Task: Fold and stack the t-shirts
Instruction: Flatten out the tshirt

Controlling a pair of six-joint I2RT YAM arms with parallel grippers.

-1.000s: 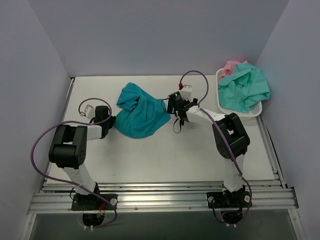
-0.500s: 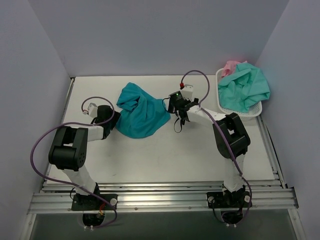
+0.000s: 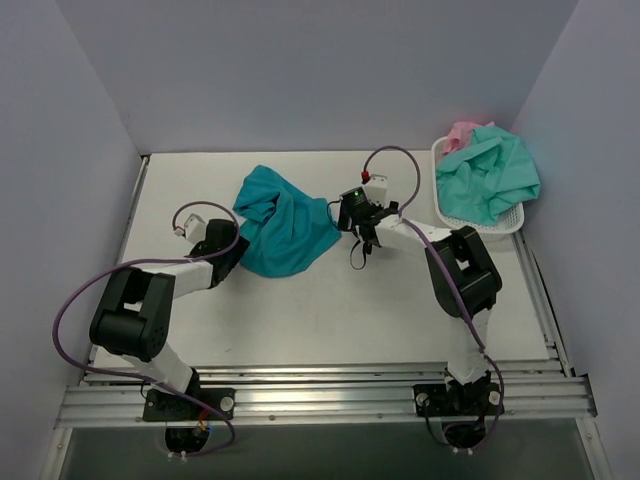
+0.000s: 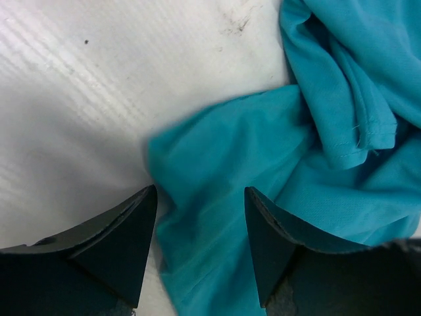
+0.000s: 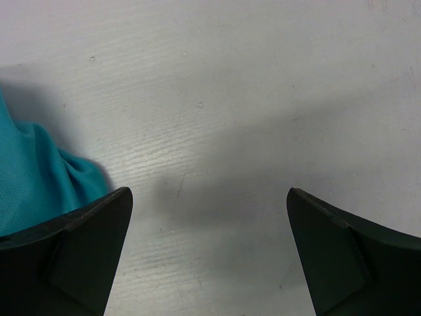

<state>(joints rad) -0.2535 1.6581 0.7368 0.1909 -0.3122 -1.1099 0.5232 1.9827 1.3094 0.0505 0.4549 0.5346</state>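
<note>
A deep teal-blue t-shirt [image 3: 285, 222] lies crumpled on the white table, left of centre. My left gripper [image 3: 235, 252] is at its lower-left edge. In the left wrist view the left gripper [image 4: 200, 197] is open, with a fold of the teal shirt [image 4: 263, 151] lying between the fingers. My right gripper [image 3: 346, 217] is at the shirt's right edge. In the right wrist view the right gripper [image 5: 207, 197] is wide open over bare table, with the shirt's edge [image 5: 39, 184] just beside its left finger. A mint-green t-shirt [image 3: 490, 175] and a pink one [image 3: 462, 132] lie in the basket.
A white perforated basket [image 3: 512, 222] stands at the table's far right edge, heaped with the other shirts. Grey walls close in the table on the left, back and right. An aluminium rail runs along the near edge [image 3: 320, 392].
My left gripper has moved right, onto the shirt's lower-left edge, and the left arm has swung with it. The right gripper has barely shifted. The shirt's heap looks much the same.
</note>
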